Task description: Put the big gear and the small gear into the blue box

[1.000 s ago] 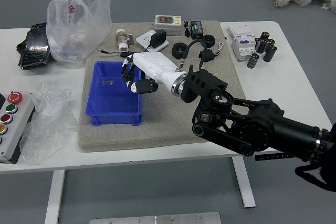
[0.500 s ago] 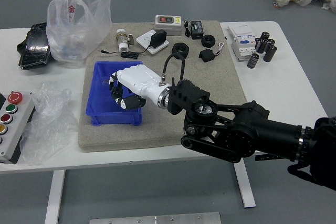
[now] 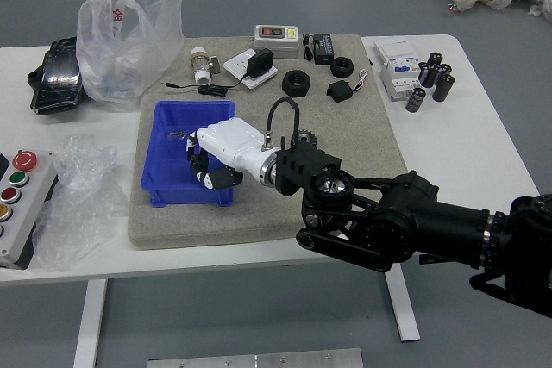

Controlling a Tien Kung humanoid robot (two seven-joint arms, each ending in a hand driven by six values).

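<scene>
Big gear and small gear: cannot identify either surely.
Robot hand: right one, over the blue box's right side, pointing left; cannot tell if grasping or released.
Metallic piece: inside, left of the hand, possibly a gear.
Open room: leftward; right wall to clear.

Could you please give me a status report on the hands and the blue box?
Right hand over blue box, grip unclear. Left hand out of view. Box's right side partly hidden; any gears inside, cannot tell.
</scene>
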